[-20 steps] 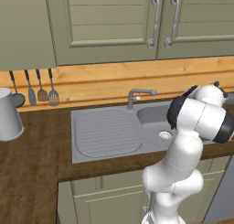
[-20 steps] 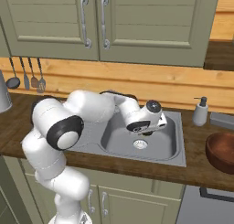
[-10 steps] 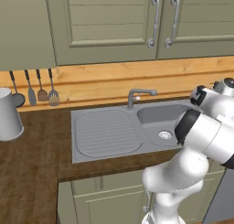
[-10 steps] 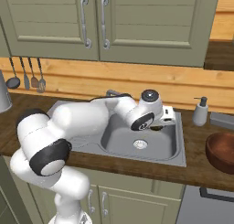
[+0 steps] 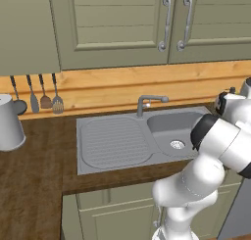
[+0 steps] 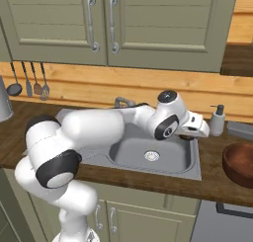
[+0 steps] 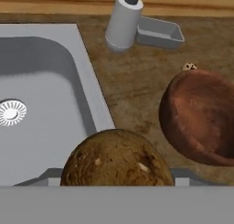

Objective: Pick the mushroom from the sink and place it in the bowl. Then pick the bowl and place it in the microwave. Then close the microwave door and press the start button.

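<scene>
1. We see the wooden table (image 6: 217, 179) running under the sage-green cabinets (image 6: 148, 23), with a wood-panelled wall strip between them.
2. The grey sink (image 5: 162, 129) is set into the table, its ribbed drainboard (image 5: 112, 141) on the left in the left base view, the curved faucet (image 5: 147, 103) behind and the round drain ring (image 7: 11, 112) in the basin floor.
3. The white arm (image 6: 99, 132) reaches across the basin towards its right-hand rim.
4. The reddish-brown bowl (image 7: 201, 115) stands upright on the table to the right of the sink, apart from the rim.
5. A grey kettle (image 5: 9, 124) sits at the far left, and four utensils (image 5: 37, 94) hang on the wall above it.
6. A soap dispenser (image 7: 122, 22) and a small grey tray (image 7: 160, 33) stand behind the bowl.
7. The pincer (image 6: 190, 133) hangs over the sink's right edge; its jaws hold the brown mushroom (image 7: 116, 161), which looms large in the hand view, above the sink rim and left of the bowl.
8. A tiny speckled lump (image 7: 189, 67) lies just past the bowl's far rim.
</scene>
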Tool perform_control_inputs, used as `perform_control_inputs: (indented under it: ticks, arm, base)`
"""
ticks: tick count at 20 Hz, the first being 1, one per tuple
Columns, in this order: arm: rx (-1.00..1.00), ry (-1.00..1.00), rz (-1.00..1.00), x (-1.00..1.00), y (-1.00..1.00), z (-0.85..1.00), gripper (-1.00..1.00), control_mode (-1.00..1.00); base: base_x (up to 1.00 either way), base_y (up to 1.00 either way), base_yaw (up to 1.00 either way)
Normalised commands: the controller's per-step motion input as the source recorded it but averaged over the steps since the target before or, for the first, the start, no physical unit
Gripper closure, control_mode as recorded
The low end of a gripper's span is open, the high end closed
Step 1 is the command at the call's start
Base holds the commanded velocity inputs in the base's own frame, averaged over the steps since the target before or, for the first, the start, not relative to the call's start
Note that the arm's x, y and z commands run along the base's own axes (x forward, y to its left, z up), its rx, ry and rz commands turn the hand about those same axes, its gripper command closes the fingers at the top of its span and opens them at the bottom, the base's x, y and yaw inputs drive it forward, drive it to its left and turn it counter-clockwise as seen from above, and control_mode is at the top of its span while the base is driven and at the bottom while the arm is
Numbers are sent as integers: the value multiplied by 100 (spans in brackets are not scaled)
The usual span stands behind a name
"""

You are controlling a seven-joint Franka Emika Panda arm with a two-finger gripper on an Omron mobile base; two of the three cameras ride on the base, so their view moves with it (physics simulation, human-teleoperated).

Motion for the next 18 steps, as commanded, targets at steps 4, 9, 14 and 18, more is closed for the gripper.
perform_control_inputs:
  ticks: [4, 9, 14, 18]
  arm:
    - [6, -15, -30, -19, -84, 1, 100, -100]
    - [9, -7, -26, -19, -66, 21, 100, -100]
    - [9, 0, -24, -16, -53, 23, 100, -100]
    - [12, 0, -21, -1, -47, -5, 100, -100]
  base:
    - [0, 0, 0]
    - [0, 0, 0]
    - [0, 0, 0]
    - [0, 0, 0]
